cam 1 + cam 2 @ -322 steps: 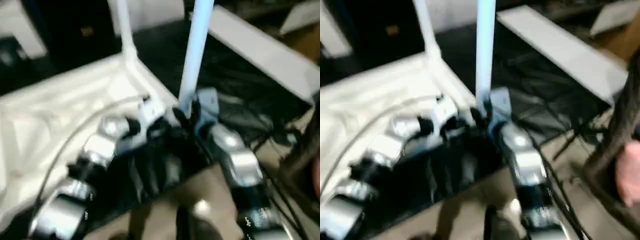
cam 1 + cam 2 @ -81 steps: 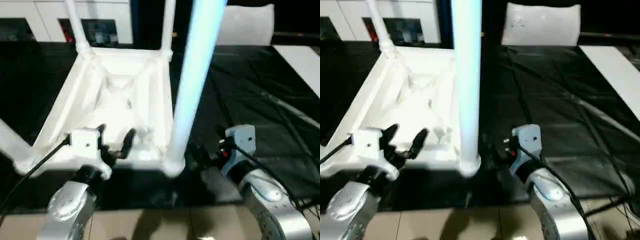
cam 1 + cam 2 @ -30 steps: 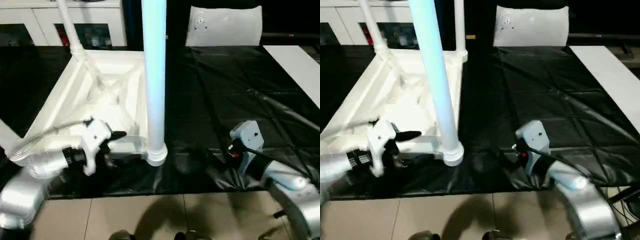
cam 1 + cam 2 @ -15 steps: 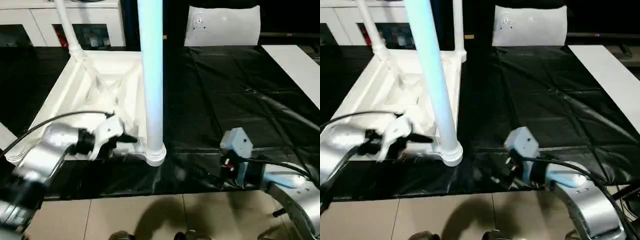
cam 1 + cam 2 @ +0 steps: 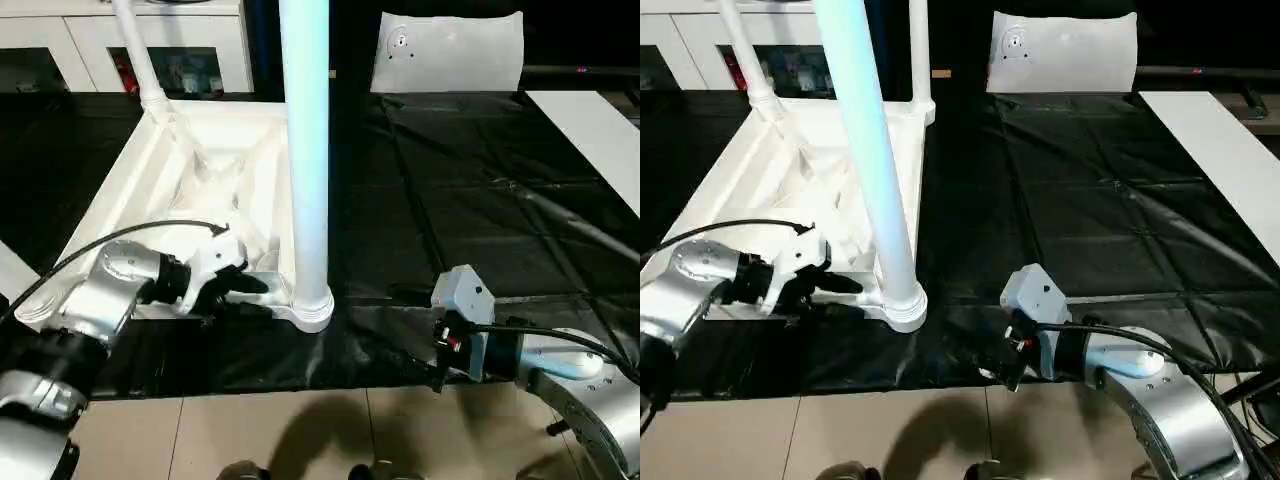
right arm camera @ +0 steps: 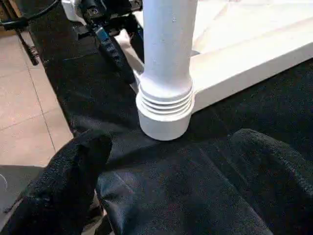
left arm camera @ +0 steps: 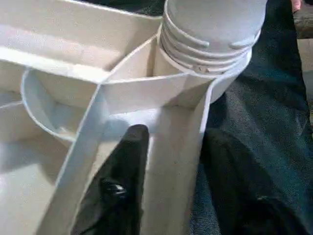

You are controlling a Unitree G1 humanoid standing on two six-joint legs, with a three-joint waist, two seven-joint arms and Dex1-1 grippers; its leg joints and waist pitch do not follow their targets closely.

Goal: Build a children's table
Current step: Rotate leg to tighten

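— Where's the tabletop (image 5: 170, 170)?
— Upside down on the black sheet (image 5: 470, 190); near leg (image 5: 306, 150) upright in its socket.
— Hands?
— Left hand (image 5: 232, 283) straddles the rim, fingers apart; right hand (image 6: 181, 196) open, beside the socket.

Silver forearms, white wrist blocks, black cables, black-fingered left hand (image 5: 232, 285).

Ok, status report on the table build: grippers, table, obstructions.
Left gripper straddling tabletop rim beside near corner socket. Right gripper open, empty, facing near leg. Legs upright in sockets. Nothing blocking on the black cloth.
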